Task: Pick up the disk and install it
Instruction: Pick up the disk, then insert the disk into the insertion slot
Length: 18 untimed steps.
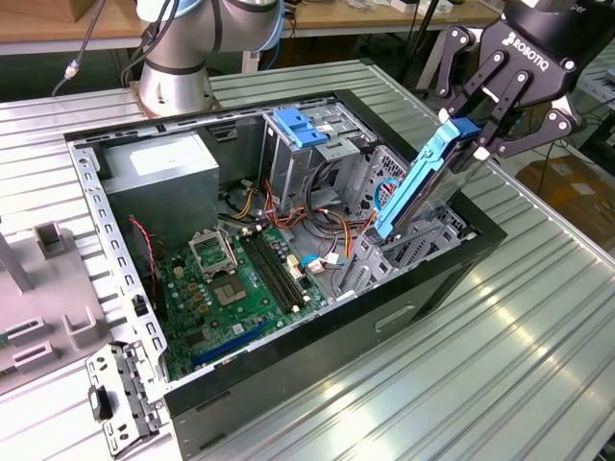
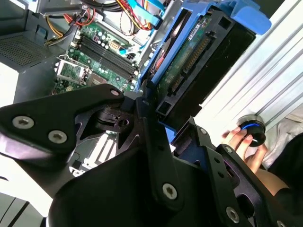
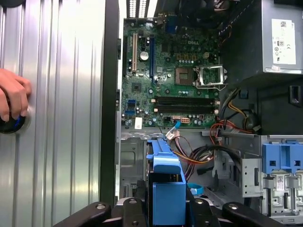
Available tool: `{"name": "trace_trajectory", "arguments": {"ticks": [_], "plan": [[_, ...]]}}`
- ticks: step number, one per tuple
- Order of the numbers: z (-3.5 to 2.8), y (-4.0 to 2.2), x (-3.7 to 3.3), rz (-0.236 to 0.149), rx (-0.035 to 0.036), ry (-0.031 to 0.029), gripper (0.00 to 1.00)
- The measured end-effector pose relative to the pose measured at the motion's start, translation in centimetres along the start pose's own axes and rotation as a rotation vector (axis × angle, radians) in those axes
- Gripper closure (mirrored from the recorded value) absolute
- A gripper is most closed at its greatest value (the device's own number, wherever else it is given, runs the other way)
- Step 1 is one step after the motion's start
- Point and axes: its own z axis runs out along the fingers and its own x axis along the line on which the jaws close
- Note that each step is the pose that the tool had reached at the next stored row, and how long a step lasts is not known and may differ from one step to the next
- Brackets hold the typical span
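Note:
The disk (image 1: 421, 184), a dark body in a light-blue carrier frame, stands steeply tilted over the open computer case (image 1: 452, 274). Its lower end dips into the metal drive cage (image 1: 428, 242) at the case's corner on the exterior view's right. My gripper (image 1: 473, 134) is shut on the disk's upper end, one black finger on each side. The second wrist view shows the disk (image 2: 203, 52) from its connector side, clamped between my fingers (image 2: 142, 127). In the first wrist view the blue frame (image 3: 165, 182) points down into the case.
Inside the case lie a green motherboard (image 1: 231, 279), a grey power supply (image 1: 159, 168), cable bundles (image 1: 317, 216) and a blue latch piece (image 1: 300, 127) on another cage. A person's hand (image 3: 12, 99) rests on a round knob on the slatted table. A loose metal bracket (image 1: 120, 399) lies at the exterior view's left.

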Motion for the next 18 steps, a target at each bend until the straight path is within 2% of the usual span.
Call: {"name": "trace_trajectory", "arguments": {"ticks": [7,18], "plan": [[-0.05,-0.64,0.00,0.000,-0.0001,0.0000,0.63],[-0.01,-0.64,0.01,0.000,-0.0001,0.0000,0.63]]}}
